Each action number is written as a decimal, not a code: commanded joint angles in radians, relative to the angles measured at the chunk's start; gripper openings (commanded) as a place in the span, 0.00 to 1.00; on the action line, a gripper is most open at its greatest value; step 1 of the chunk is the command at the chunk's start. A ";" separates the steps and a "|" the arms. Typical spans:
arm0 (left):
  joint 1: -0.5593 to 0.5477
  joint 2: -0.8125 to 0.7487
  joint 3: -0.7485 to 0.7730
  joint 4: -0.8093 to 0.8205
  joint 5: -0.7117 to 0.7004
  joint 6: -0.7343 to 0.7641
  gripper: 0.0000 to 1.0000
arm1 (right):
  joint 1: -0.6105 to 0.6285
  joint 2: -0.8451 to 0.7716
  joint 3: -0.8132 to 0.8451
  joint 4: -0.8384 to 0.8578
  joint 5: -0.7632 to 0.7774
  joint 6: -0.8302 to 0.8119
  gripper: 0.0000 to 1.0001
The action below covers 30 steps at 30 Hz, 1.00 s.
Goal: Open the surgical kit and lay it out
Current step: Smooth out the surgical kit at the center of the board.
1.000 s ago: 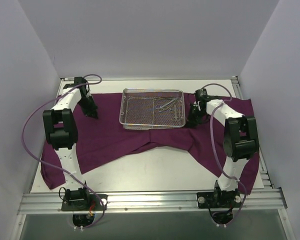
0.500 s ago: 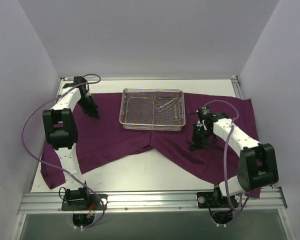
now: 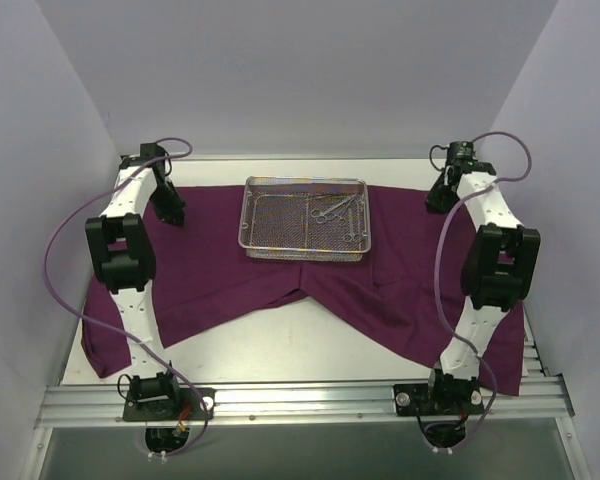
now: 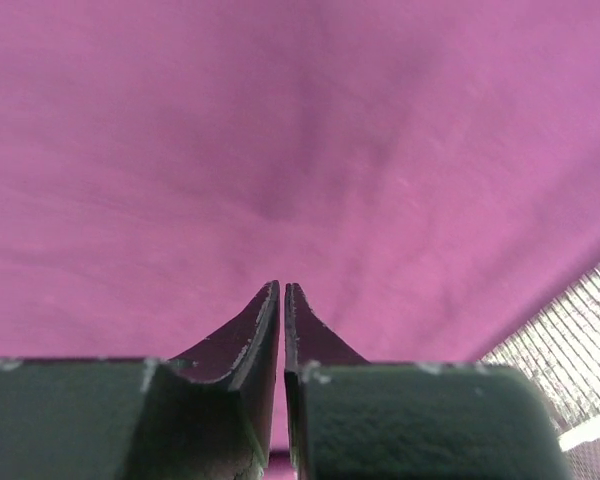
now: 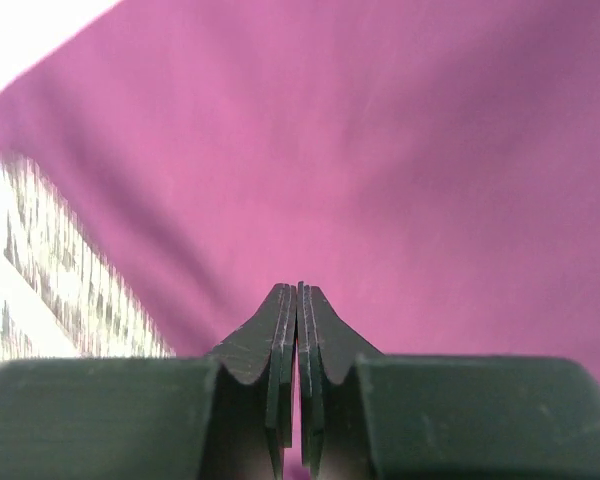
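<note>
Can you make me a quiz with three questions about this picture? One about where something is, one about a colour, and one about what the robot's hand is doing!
1. Where is the metal tray?
A. Sitting on top of the purple cloth
B. Hidden under the cloth
C. Lifted up in the air

2. What colour is the cloth?
A. Green
B. Purple
C. Yellow

3. What are the fingers of the right gripper doing?
A. Spread wide apart
B. Pressed shut together
C. Squeezing a ball

Answers:
1. A, because the top view shows the tray resting on the spread-out cloth near the far side.
2. B, because the cloth looks dark purple from above and pinkish purple in both wrist views.
3. B, because the right wrist view shows the two fingers touching with nothing between them.
</note>
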 commanded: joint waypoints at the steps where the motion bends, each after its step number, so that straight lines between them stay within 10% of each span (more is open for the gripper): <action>1: 0.020 0.027 0.102 0.017 -0.111 -0.004 0.14 | -0.049 0.091 0.116 0.005 0.149 -0.027 0.00; 5: 0.042 0.127 0.249 -0.049 -0.142 -0.021 0.02 | -0.098 0.180 0.186 0.019 0.147 -0.059 0.00; 30: 0.177 0.570 0.704 -0.058 0.324 -0.113 0.06 | -0.098 0.674 0.488 -0.010 0.078 -0.131 0.00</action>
